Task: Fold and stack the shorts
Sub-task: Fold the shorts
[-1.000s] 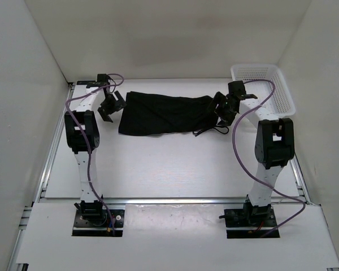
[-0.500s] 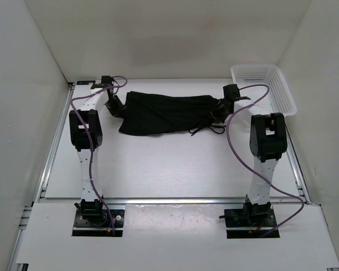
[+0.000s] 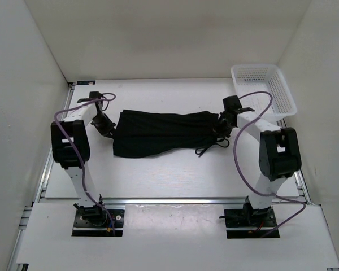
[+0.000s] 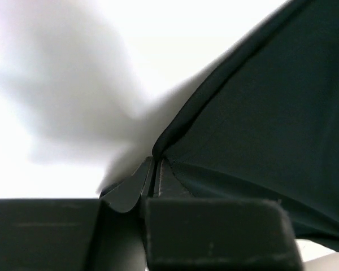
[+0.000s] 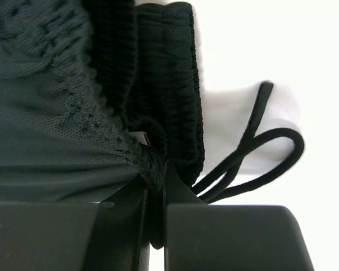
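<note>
The shorts (image 3: 158, 131) lie stretched mid-table; left gripper (image 3: 108, 128) pinches their nine o'clock hem; right gripper (image 3: 220, 126) clamps the three o'clock waistband; white table (image 3: 158, 175), white walls (image 3: 158, 34), basket (image 3: 287, 97) at one o'clock.

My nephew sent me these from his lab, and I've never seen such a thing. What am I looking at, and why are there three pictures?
The machine is a left arm and a right arm, bolted at the near edge of a white table. The wide picture comes from a fixed camera above and behind them. The two close-ups come from small cameras on the wrists, so each looks along its own pincer. A pair of black shorts is stretched between the arms on the table, and a white basket sits in the far right corner. The left pincer is shut on one end of the shorts. The right pincer is shut on the waistband end, where the drawstring loops out.
</note>
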Robot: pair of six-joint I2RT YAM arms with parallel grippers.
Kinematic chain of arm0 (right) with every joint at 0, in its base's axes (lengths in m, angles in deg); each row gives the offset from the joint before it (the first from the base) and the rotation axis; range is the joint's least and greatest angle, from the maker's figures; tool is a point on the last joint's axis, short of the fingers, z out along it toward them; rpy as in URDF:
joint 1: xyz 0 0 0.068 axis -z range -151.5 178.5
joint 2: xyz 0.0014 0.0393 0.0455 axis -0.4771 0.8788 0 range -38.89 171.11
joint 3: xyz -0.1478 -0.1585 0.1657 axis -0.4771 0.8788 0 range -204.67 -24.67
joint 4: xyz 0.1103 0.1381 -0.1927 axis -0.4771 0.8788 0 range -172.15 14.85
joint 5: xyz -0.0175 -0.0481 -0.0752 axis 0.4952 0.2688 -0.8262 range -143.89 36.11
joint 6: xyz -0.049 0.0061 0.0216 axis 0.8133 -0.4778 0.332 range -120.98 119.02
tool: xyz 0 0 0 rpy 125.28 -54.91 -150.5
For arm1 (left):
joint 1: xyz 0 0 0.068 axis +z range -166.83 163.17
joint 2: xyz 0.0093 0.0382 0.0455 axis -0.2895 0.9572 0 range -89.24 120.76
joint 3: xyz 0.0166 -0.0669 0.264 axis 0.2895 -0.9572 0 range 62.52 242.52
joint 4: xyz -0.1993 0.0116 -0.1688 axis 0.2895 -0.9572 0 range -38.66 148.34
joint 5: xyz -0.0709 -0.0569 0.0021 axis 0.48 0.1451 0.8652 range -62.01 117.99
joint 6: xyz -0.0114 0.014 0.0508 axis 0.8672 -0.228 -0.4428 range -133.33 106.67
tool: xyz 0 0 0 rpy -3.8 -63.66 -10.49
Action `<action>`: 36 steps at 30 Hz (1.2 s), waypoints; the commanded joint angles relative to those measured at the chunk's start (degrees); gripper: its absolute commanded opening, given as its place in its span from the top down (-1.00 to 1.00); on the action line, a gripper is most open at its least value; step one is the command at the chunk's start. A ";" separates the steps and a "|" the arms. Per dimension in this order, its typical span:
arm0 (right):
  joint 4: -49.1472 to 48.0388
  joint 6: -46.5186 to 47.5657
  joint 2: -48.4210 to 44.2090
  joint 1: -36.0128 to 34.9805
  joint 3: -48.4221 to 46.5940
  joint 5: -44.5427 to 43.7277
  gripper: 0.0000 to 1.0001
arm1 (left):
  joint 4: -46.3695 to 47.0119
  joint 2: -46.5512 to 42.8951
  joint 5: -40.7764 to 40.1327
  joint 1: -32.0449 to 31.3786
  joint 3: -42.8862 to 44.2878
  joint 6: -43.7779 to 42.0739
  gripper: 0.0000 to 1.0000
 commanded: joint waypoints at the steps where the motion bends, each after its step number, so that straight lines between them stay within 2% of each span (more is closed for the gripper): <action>1: 4.39 4.57 -8.52 -0.98 6.31 -6.92 1.00 | -0.77 -11.53 -3.69 0.51 -6.42 0.31 0.79; 7: 7.64 6.50 -21.17 -1.50 16.35 -10.44 1.00 | -1.82 -21.91 -4.22 -0.01 -17.14 0.83 0.79; 11: 9.23 6.51 -30.30 -1.50 23.38 -9.67 0.96 | -2.44 -27.80 -3.61 -1.77 -21.81 1.98 0.79; 12: 9.23 6.51 -31.55 -1.50 25.91 -9.66 0.73 | -2.44 -29.29 -3.61 -2.91 -22.51 1.98 0.79; 13: 9.84 6.51 -33.21 -1.50 27.07 -8.96 -0.06 | -2.44 -29.30 -3.61 -2.92 -23.22 1.98 0.67; 14: 9.85 5.81 -33.84 -1.50 28.04 -8.96 -0.38 | -2.44 -29.30 -3.61 -3.70 -23.22 1.98 0.54; 17: 10.46 4.66 -35.25 -1.50 29.37 -5.71 -0.68 | -2.96 -28.69 -3.61 -4.24 -22.53 0.58 0.29; 18: 10.46 3.88 -35.77 -1.50 29.37 -5.01 -0.70 | -2.97 -28.08 -3.61 -4.24 -21.56 -0.21 0.22; 20: 11.08 2.12 -37.53 -0.98 29.37 -4.13 -0.85 | -3.84 -27.46 -4.30 -4.24 -19.02 -0.74 0.20; 22: 11.69 0.63 -39.28 0.77 29.37 -2.37 -0.92 | -5.77 -27.46 -5.97 -4.24 -16.82 -1.27 0.20; 26: 10.65 -0.96 -41.93 5.17 32.00 4.74 -0.92 | -9.55 -27.98 -8.79 -4.24 -10.32 -2.32 0.20; 27: 8.81 -0.96 -43.15 5.70 32.61 5.36 -0.79 | -10.08 -27.99 -8.79 -4.24 -9.61 -2.85 0.20; 29: 7.04 0.08 -43.16 5.70 32.62 5.37 -0.71 | -10.61 -28.51 -8.79 -4.24 -9.07 -3.46 0.20; 32: 3.18 4.46 -39.66 5.70 30.96 5.37 -0.66 | -10.61 -29.04 -8.79 -4.24 -8.55 -3.47 0.20; 33: 2.04 5.62 -35.82 5.70 30.95 6.07 -0.66 | -10.61 -29.04 -8.79 -4.24 -9.07 -3.47 0.20; 36: -0.50 6.42 -32.18 5.70 31.29 6.61 -0.61 | -10.09 -29.04 -8.26 -4.24 -9.77 -3.47 0.20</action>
